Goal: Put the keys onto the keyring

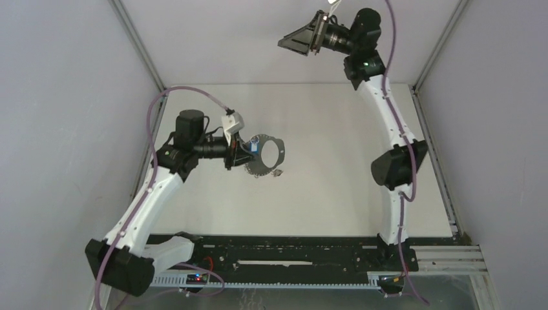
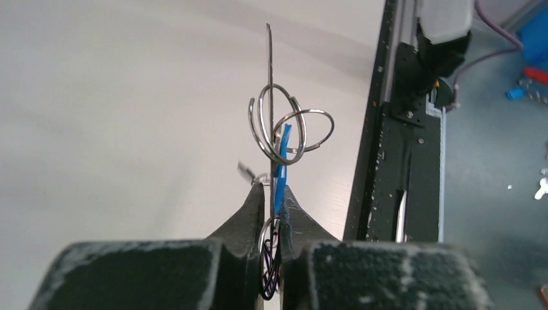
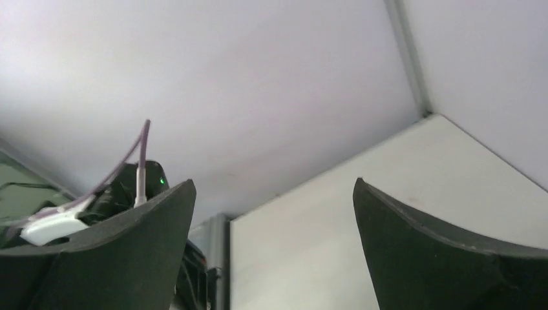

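My left gripper [image 2: 273, 194] pinching the one keyring [image 2: 269, 64] over the surface [image 2: 129, 129], one blue key [image 2: 282, 161] against its wire, my right gripper [image 3: 273, 183] spread wide, empty, well apart from the keyring

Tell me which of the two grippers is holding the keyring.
The left gripper: it is shut on the keyring over the table. The right gripper is raised high, wide open and empty.

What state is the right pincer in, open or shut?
Open. In its wrist view the right pincer has its fingers wide apart, only wall and table showing between them.
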Available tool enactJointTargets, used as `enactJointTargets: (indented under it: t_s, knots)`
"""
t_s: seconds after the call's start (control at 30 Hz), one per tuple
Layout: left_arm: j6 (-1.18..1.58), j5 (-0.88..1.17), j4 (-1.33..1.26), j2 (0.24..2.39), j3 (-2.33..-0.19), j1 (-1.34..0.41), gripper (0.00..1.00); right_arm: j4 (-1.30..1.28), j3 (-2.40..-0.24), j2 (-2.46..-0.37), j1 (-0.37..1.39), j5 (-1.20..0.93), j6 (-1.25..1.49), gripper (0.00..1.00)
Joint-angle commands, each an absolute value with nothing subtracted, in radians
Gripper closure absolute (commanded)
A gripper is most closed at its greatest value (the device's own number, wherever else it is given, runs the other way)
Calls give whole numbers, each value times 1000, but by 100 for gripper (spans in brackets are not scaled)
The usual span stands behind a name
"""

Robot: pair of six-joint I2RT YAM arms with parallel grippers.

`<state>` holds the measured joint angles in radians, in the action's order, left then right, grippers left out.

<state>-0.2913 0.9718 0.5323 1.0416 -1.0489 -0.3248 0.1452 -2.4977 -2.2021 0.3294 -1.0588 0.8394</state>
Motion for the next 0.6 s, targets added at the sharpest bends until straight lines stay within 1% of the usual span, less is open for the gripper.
enactJointTargets:
  t_s: [0.0, 0.03, 0.07, 0.1, 0.13, 0.17, 0.2, 0.23, 0.27, 0.3, 0.37, 0.4, 0.43, 0.47, 0.53, 0.57]
  knots:
    - [-171, 1032, 469, 1096, -1117, -277, 100, -56, -2193, -1931, 312, -857, 476, 0]
    - [-170, 1053, 469, 1097, -1117, -266, 100, 88, -2038, -1863, 300, -896, 509, 0]
    - [-170, 1079, 467, 1099, -1115, -256, 100, 159, -1909, -1803, 294, -915, 506, 0]
    - [-169, 1095, 465, 1103, -1114, -247, 100, 103, -1825, -1750, 297, -895, 442, 0]
    - [-163, 1112, 461, 1110, -1115, -238, 100, -73, -1791, -1677, 314, -790, 325, 0]
    - [-138, 1121, 449, 1118, -1113, -231, 100, -251, -1784, -1620, 355, -590, 187, 0]
    - [-120, 1130, 433, 1127, -1112, -222, 100, -333, -1746, -1559, 416, -386, 95, 0]
    - [-105, 1143, 421, 1137, -1113, -215, 100, -340, -1679, -1491, 467, -260, 33, 0]
    - [-89, 1153, 406, 1149, -1116, -210, 100, -310, -1563, -1427, 512, -211, 12, 0]
    - [-77, 1162, 398, 1161, -1123, -206, 100, -228, -1461, -1355, 523, -214, 72, 0]
    - [-48, 1168, 392, 1190, -1147, -202, 100, -63, -1258, -1220, 457, -435, 247, 0]
    - [-29, 1167, 391, 1203, -1158, -201, 100, 93, -1135, -1159, 413, -577, 321, 0]
    - [-11, 1160, 393, 1219, -1169, -198, 100, 251, -1017, -1112, 387, -637, 422, 0]
    - [19, 1166, 397, 1243, -1183, -192, 100, 353, -938, -1075, 393, -642, 504, 0]
    - [39, 1203, 431, 1278, -1209, -185, 100, 292, -904, -1061, 439, -660, 473, 0]
    - [33, 1211, 453, 1287, -1218, -184, 100, 287, -898, -1075, 459, -711, 476, 0]
